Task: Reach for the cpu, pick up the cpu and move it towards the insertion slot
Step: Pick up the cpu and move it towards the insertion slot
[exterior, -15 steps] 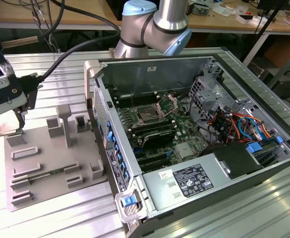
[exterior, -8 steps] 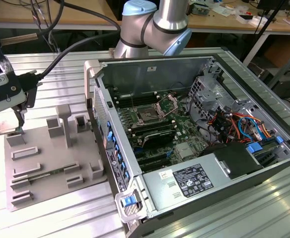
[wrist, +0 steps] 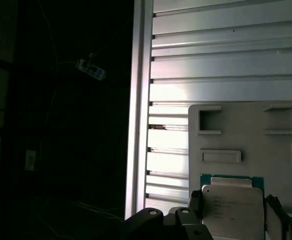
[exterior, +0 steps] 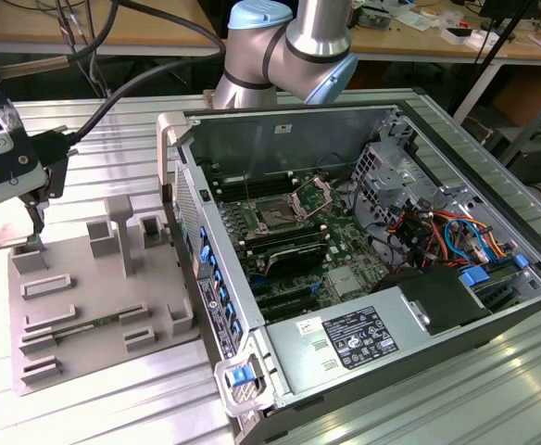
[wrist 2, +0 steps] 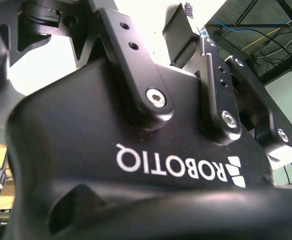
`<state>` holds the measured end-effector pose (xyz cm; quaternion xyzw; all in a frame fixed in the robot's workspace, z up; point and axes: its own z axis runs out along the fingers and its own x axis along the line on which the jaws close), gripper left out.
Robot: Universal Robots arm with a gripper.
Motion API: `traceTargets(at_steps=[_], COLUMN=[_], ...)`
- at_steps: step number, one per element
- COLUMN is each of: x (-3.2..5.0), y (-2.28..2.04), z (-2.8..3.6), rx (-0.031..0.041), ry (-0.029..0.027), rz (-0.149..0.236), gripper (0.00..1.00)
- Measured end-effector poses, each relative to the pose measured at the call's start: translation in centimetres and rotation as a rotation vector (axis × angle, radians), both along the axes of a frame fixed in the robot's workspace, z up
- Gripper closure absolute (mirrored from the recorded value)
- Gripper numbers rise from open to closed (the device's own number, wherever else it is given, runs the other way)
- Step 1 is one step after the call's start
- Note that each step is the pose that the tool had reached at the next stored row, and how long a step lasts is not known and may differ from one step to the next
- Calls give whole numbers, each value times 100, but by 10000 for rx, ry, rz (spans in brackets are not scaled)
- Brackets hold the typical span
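A: Where are you at? Big stuff first.

B: Slatted tabletop point(exterior: 113, 408). Open computer case point(exterior: 280, 120) on the exterior view's right, grey fixture point(exterior: 94, 287) on its left. Your pincer point(exterior: 31, 236) is over the fixture's far left corner, well apart from the case.

A: Slot?

B: The insertion slot point(exterior: 276, 216) is inside the case on the board, bracket up, nothing in it.

A: And the cpu?

B: In the first wrist view the cpu point(wrist: 233, 210) sits between your pincer fingers point(wrist: 195, 202), which are narrowed onto its two side edges. Looks gripped.

A: Progress?

B: I'd call your reach done and the grasp made. Can't tell if the cpu is lifted off the fixture. The carry to the slot isn't done.
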<state>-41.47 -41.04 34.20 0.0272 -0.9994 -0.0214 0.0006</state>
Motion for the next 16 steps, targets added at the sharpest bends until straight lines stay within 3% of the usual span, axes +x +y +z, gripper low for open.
traceTargets(at_steps=[16], x=[0], y=[0], z=[109], rx=[0], ry=[0], rz=[0], gripper=[45])
